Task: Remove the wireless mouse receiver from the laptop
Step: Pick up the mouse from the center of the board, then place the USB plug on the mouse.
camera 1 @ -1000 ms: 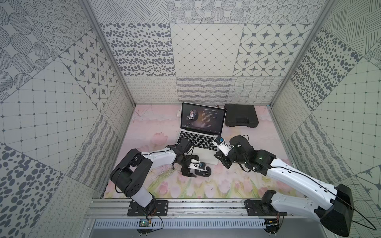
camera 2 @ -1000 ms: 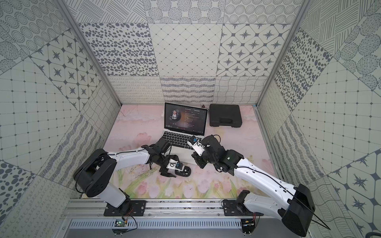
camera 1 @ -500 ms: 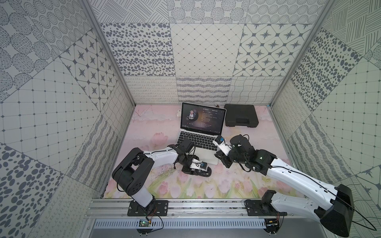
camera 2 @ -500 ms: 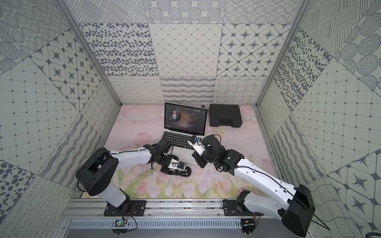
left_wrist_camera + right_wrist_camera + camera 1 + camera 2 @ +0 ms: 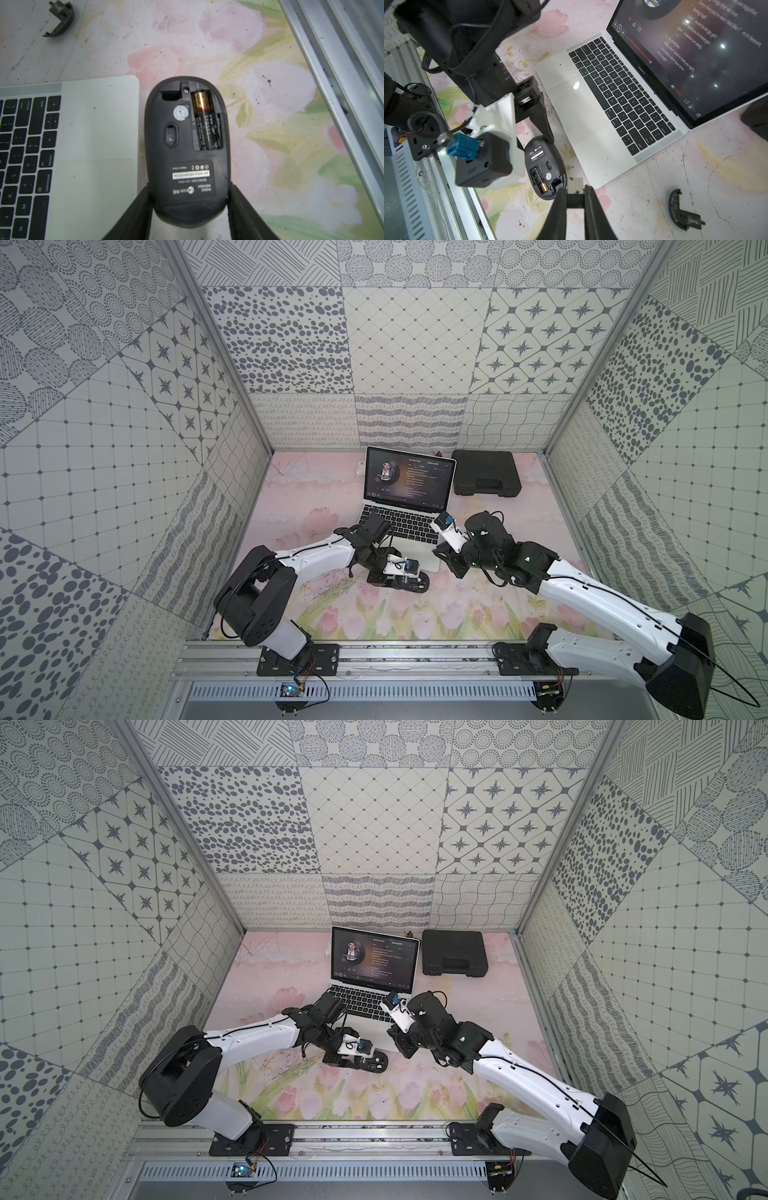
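Silver laptop (image 5: 591,124) with black keys (image 5: 623,83), black mouse (image 5: 185,149), gold-and-black battery (image 5: 207,122), black-and-silver receiver (image 5: 575,192), pink floral mat (image 5: 270,104), black case (image 5: 486,472)

Upturned mouse (image 5: 185,143) in the left pincer (image 5: 189,188), just beside the laptop (image 5: 99,128)

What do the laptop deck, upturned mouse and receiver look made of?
Laptop: matte silver, likely aluminium; soft glare on trackpad. Mouse: dull black, probably moulded plastic; recessed battery bay. Receiver: bare grey metal plug, black body, probably plastic.
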